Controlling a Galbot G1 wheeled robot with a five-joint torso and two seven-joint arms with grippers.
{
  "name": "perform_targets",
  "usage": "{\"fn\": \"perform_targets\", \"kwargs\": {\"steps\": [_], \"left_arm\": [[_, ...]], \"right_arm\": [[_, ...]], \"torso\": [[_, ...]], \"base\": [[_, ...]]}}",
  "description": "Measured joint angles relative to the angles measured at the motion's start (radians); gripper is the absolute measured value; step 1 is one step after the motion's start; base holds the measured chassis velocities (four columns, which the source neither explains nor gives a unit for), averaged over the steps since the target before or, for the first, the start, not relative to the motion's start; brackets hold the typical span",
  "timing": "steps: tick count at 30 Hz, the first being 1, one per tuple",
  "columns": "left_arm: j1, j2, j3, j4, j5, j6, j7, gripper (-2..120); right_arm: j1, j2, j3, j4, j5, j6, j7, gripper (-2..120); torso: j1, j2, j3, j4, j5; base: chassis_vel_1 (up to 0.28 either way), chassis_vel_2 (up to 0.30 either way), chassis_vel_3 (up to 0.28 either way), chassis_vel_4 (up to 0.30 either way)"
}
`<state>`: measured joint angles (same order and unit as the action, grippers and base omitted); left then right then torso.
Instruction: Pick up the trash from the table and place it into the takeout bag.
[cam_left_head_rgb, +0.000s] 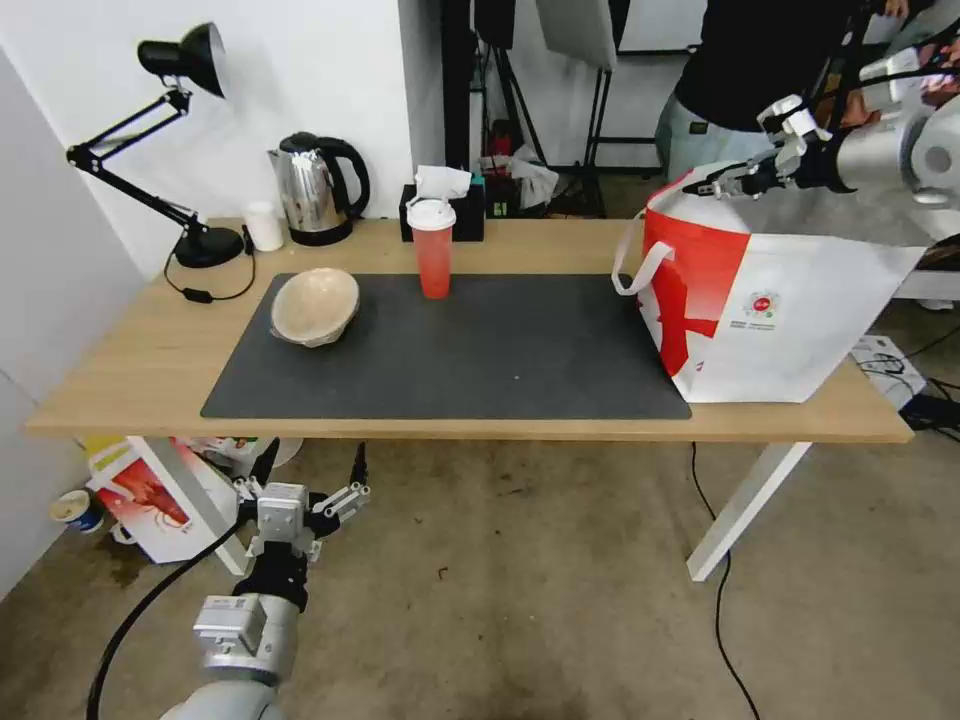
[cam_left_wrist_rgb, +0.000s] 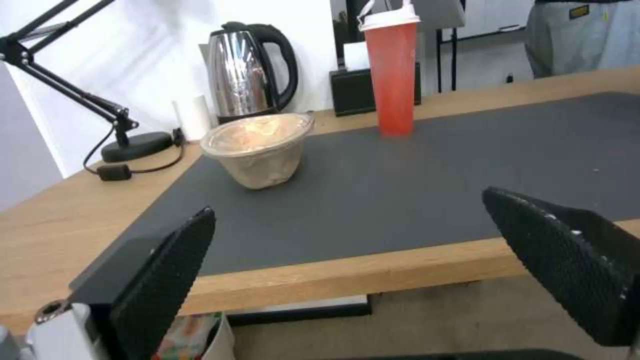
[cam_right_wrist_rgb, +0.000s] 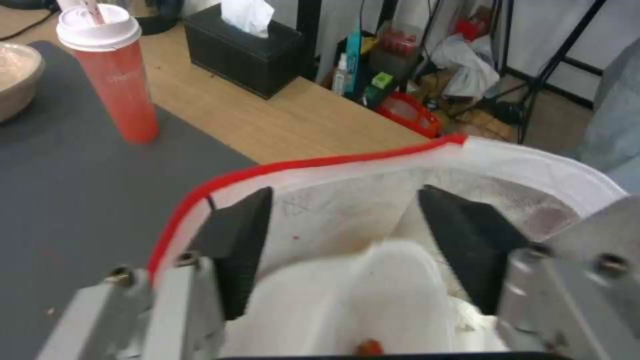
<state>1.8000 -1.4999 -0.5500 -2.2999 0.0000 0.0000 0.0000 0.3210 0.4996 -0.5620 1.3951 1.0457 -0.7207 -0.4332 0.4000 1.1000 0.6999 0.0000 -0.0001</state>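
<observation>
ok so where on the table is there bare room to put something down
The dark mat is bare between the red cup and the takeout bag, and along its front edge. Crowded: the back-left corner, with lamp, kettle and tissue box.

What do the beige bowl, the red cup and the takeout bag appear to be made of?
The beige bowl looks like moulded paper fibre: matte, rough, slightly crumpled walls. The red cup seems to be translucent plastic with an opaque white lid; light passes through its red wall. The takeout bag appears to be coated woven or non-woven fabric, stiff and boxy, with a pale lining, possibly foil.
</observation>
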Motion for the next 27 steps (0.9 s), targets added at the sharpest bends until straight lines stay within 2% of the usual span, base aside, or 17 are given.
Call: {"fn": "perform_targets", "kwargs": {"steps": [2,4,6,9,19,23,26,27], "left_arm": [[0.0,0.0,0.0,0.0,0.0,0.0,0.0,100],[0.0,0.0,0.0,0.0,0.0,0.0,0.0,100],[0.0,0.0,0.0,0.0,0.0,0.0,0.0,100],[0.0,0.0,0.0,0.0,0.0,0.0,0.0,100],[0.0,0.0,0.0,0.0,0.0,0.0,0.0,100],[0.0,0.0,0.0,0.0,0.0,0.0,0.0,100],[0.0,0.0,0.0,0.0,0.0,0.0,0.0,100],[0.0,0.0,0.0,0.0,0.0,0.0,0.0,100]], "right_arm": [[0.0,0.001,-0.001,0.0,0.0,0.0,0.001,67],[0.009,0.004,-0.008,-0.001,0.0,0.0,0.004,80],[0.013,0.005,-0.01,-0.002,0.0,0.0,0.004,82],[0.032,0.009,-0.021,-0.004,0.001,0.0,0.004,96],[0.032,0.025,0.032,0.005,0.053,0.0,0.058,100],[-0.008,0.035,0.108,0.039,0.092,0.021,0.123,100],[-0.082,0.042,0.215,0.075,0.108,0.098,0.183,100],[-0.082,0.042,0.215,0.075,0.108,0.098,0.183,100]], "torso": [[0.0,0.0,0.0,0.0,0.0],[0.0,0.0,0.0,-0.0001,0.0001],[0.0,0.0,0.0,0.0,0.0],[0.0,0.0,0.0,-0.0001,0.0],[0.0,0.0,0.0,-0.0001,0.0002],[0.0,0.0,0.0,0.0,0.0001],[0.0,0.0,0.0,0.0,-0.0001],[0.0,0.0,0.0,0.0,-0.0001]], "base": [[0.0,0.0,0.0,0.0],[0.0,0.0,0.0,0.0],[0.0,0.0,0.0,0.0],[0.0,0.0,0.0,0.0],[0.0,0.0,0.0,0.0],[0.0,0.0,0.0,0.0],[0.0,0.0,0.0,0.0],[0.0,0.0,0.0,0.0]]}}
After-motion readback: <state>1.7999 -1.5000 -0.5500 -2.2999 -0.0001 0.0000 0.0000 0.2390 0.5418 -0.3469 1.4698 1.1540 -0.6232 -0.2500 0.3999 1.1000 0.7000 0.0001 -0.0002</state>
